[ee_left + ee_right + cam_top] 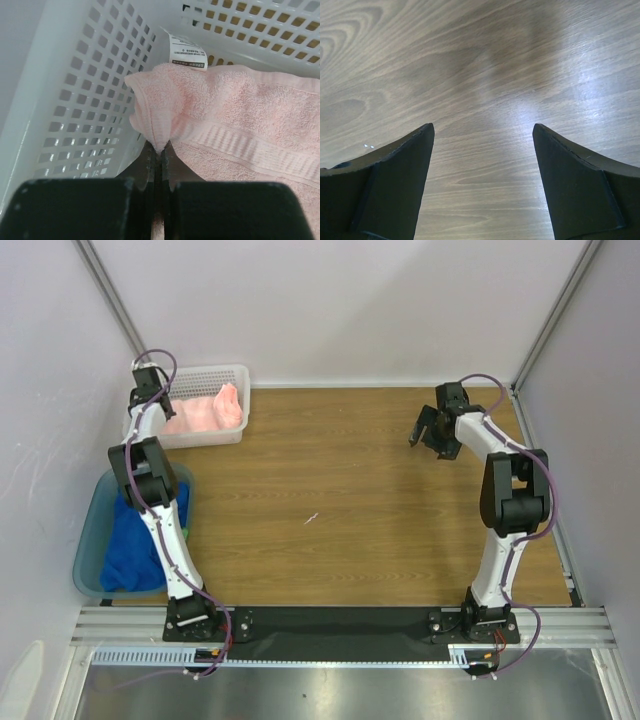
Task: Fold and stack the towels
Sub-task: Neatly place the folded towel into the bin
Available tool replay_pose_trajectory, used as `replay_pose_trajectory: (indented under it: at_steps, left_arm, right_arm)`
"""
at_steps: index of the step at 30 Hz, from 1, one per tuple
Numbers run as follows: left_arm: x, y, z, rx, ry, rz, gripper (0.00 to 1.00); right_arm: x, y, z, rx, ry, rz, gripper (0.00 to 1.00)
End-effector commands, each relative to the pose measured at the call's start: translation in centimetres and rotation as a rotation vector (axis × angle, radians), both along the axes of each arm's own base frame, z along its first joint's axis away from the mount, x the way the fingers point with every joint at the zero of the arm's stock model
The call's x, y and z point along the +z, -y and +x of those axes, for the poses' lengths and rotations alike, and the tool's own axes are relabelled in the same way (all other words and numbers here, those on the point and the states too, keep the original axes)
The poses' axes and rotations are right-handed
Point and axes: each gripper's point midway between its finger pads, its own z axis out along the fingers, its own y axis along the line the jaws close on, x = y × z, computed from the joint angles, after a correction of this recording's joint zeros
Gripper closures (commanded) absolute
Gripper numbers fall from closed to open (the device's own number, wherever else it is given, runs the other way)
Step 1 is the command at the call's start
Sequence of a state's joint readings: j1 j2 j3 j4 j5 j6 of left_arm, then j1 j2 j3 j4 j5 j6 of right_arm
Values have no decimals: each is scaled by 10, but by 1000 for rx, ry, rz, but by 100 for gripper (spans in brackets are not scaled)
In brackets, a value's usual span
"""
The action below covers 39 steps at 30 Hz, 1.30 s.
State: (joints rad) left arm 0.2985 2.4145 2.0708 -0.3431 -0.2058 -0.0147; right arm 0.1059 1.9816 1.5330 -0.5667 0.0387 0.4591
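Fingers [70,210] of the left gripper [159,150] are pressed together with only a thin seam between them, pinching a raised fold of the pale pink towel [240,125]. Past the pinch, the towel lies bunched in the white perforated basket [75,100], its woven border band running across it and a printed care label [187,52] standing up at its far edge against the basket wall.

On the right gripper [482,132] the fingers [395,185] are spread wide with nothing between them, hovering over bare wood grain.

From above, the translucent teal tub [95,530] sits nearest, on the table at its left edge, with the royal blue towel [130,550] heaped inside and a sliver of green [187,531] at its right rim, mostly hidden by the left arm. The wooden table [350,500] stretches beyond it. The basket sits at the far left corner, and the right gripper hangs near the far right.
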Motion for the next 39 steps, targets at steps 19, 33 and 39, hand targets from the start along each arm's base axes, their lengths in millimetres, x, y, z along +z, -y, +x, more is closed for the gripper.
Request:
replay_pose_trajectory:
  at_steps: [19,33,39]
  left_arm:
    - [45,-41,-1,89,53,149,81]
    - [185,-3,-18,98,277,183,11]
    - [240,49,-54,83,369,144,0]
  right_arm:
    - [10,-5,12,37,17,-25,13]
    - [75,-7,19,64,233,13,6]
    - [123,7,8,57,381,52,0]
